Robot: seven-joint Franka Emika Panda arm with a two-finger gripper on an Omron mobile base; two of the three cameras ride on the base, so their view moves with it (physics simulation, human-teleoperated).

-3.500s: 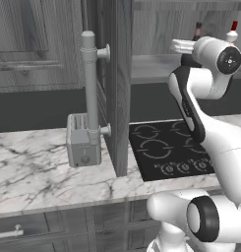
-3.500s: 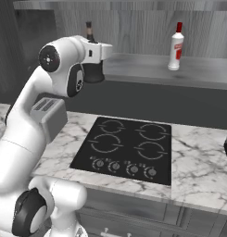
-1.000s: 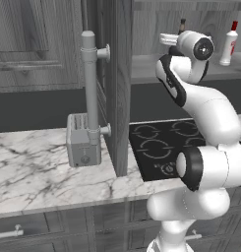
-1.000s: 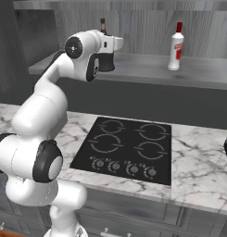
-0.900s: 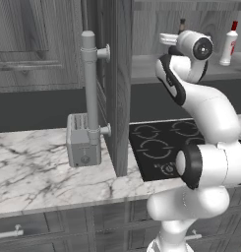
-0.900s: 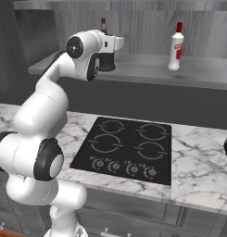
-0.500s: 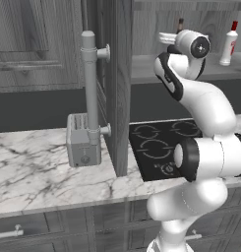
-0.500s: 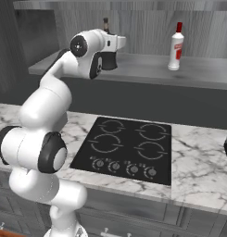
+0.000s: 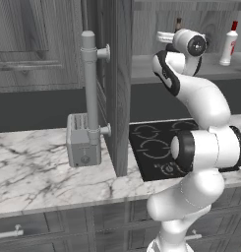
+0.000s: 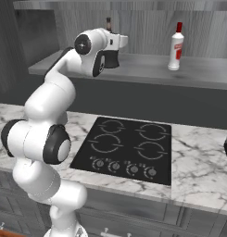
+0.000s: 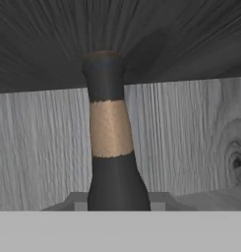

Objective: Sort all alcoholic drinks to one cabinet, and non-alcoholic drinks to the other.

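Tool point(image 10: 110, 59) grips dark bottle point(image 11: 109, 147) — upright inside cabinet point(image 10: 147, 69).

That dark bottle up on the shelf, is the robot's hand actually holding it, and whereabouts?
Yes. The gripper is shut on the dark bottle, around the middle, below its tan neck band; the exact spot is hidden.

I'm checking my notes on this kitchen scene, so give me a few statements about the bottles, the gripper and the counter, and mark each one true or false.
1. The gripper is up at the shelf, shut on the dark bottle. True.
2. The white bottle lies on its side on the stove. False: it stands upright on the shelf.
3. A toaster sits on the marble counter. True.
4. The white bottle has a blue cap. False: its cap is red.
5. The stove carries a pot. False: its burners are bare.
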